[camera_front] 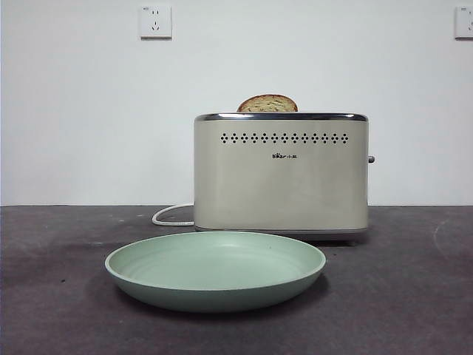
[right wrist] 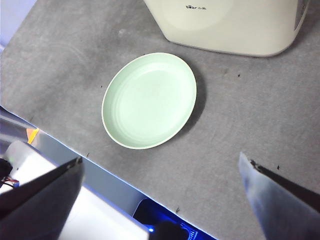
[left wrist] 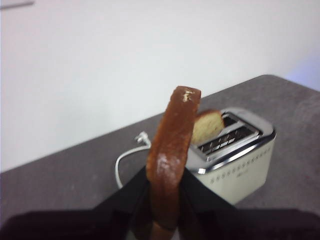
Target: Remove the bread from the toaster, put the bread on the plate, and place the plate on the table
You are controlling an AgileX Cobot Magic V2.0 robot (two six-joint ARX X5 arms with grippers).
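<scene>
Toaster (camera_front: 281,177): cream body, chrome top rim, row of dot holes, small dark logo beneath them, too small to read. White cord (camera_front: 171,215) trails on the worktop (camera_front: 414,296).

Bread (left wrist: 172,150): dark brown crust, seen edge-on, clamped upright in left tool (left wrist: 165,200), held well above the toaster. Second slice (camera_front: 267,103): tan, speckled, domed, standing in a slot.

Plate (camera_front: 214,270): pale mint, empty, on worktop just before toaster.

Right tool (right wrist: 160,200): jaws wide apart, above the plate.

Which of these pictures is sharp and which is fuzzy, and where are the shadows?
Front view: sharp, evenly lit, a soft shadow under the plate. Left wrist view: hazy; the bread in the left gripper looms close and dark, the toaster soft. Right wrist view: the plate is clear, the right gripper's jaws blurred.
</scene>
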